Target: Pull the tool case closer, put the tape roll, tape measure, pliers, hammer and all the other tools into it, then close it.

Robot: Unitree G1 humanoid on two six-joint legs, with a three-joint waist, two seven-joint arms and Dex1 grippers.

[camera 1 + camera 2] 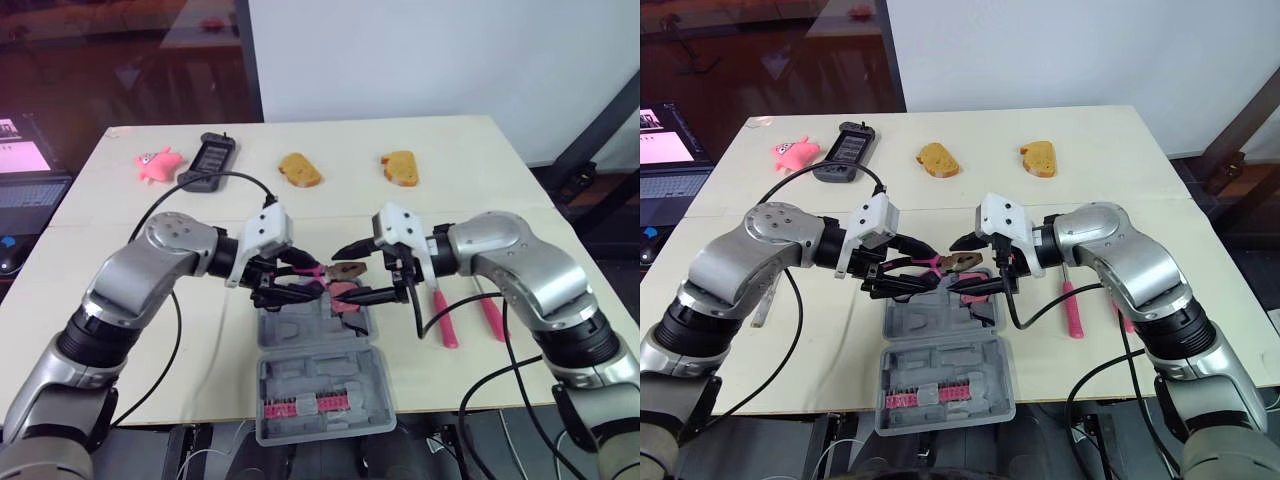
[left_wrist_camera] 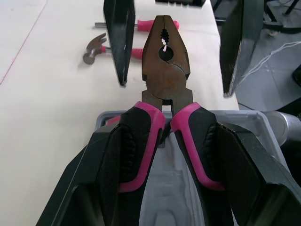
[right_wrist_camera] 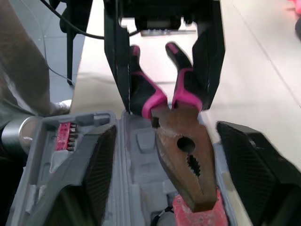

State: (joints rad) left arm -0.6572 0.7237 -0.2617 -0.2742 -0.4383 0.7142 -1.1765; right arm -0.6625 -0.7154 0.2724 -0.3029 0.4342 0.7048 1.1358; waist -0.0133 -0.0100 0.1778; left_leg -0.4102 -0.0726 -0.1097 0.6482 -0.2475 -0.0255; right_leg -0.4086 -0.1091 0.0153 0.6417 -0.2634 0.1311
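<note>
L jaws clamp pliers (image 2: 165, 70) handles above open tool case (image 1: 320, 395); R jaws gape around its head. Hammer (image 2: 93, 49) still on table (image 1: 450, 120) beyond R jaws.

Both arms bent inward over desk (image 1: 470, 150) near edge: left tool (image 1: 298, 280) clamped on pliers (image 2: 166, 70) handles, right tool (image 1: 360, 272) opposite, fingers spread wide.

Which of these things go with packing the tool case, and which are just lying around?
For the job: case, pliers, hammer, screwdriver.
Lying about: pink toy, black device, bread slices and, laptop.
</note>
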